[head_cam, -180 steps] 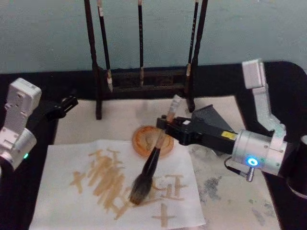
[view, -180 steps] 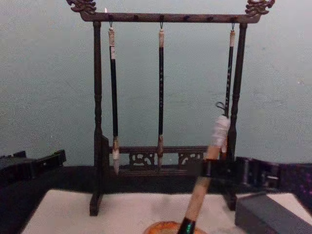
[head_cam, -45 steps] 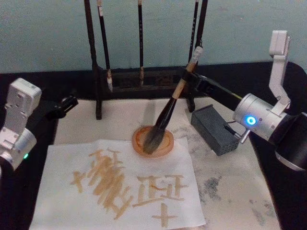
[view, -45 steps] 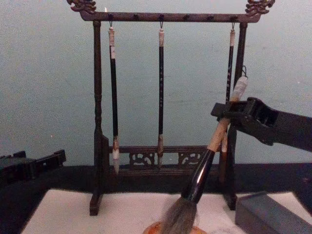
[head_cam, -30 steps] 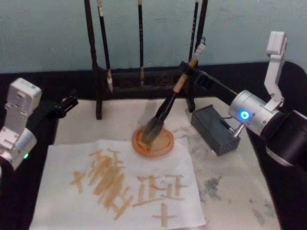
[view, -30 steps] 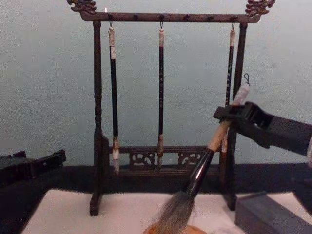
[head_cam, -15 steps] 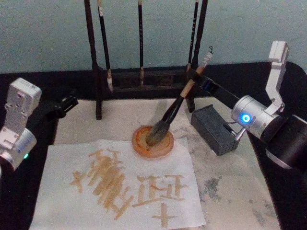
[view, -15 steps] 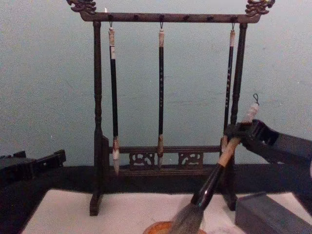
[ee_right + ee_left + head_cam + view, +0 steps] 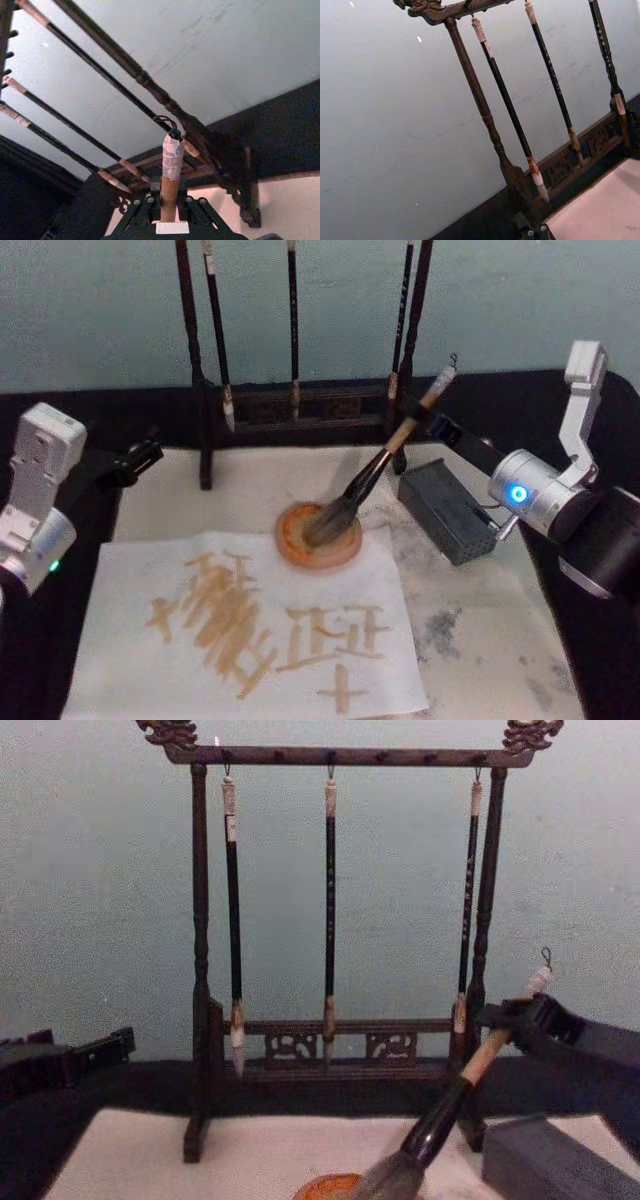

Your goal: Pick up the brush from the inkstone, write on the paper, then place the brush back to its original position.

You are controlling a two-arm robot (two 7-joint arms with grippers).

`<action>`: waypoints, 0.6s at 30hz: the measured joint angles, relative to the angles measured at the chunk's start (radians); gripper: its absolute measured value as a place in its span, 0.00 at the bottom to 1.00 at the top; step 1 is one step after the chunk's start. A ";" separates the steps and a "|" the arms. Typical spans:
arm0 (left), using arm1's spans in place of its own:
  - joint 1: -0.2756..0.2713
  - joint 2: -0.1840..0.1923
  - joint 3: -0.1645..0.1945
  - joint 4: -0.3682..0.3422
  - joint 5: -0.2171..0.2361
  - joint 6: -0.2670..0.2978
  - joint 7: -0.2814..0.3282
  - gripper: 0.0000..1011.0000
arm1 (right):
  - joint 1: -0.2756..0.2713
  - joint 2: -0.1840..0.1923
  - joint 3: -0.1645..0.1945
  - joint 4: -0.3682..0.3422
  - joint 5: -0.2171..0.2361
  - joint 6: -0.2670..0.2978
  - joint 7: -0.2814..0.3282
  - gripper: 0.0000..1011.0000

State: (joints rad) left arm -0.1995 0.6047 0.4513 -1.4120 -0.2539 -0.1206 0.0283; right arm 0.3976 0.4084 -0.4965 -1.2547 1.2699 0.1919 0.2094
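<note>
The paper [image 9: 250, 625], nearest on the white-covered worktop [image 9: 480, 640], carries tan brush strokes across its middle, so the writing looks finished. Just beyond it, the brush [image 9: 375, 472] has tipped lower than half a second ago: its bristle head now lies on the round orange inkstone [image 9: 318, 535], shaft leaning up toward the right, handle further down over the grey block [image 9: 445, 510]. The right tool [image 9: 425, 426] is clamped on the tan handle below the whitish cap. This reads as the return step, with only the release left. The left tool [image 9: 140, 458] is parked at the left edge; it is open. Behind stands the brush rack [image 9: 335, 950] with three thin brushes
</note>
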 joint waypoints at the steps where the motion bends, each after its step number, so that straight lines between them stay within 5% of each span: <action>1: 0.000 0.000 0.000 0.000 0.000 0.000 0.000 0.99 | -0.001 -0.002 0.003 0.006 0.004 0.000 -0.001 0.18; 18: 0.000 0.000 0.000 0.000 0.000 0.000 0.000 0.99 | -0.029 0.002 0.033 0.031 0.029 0.002 -0.043 0.19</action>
State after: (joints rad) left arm -0.1995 0.6047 0.4514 -1.4120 -0.2539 -0.1206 0.0283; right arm 0.3685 0.4099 -0.4633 -1.2233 1.2984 0.1939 0.1666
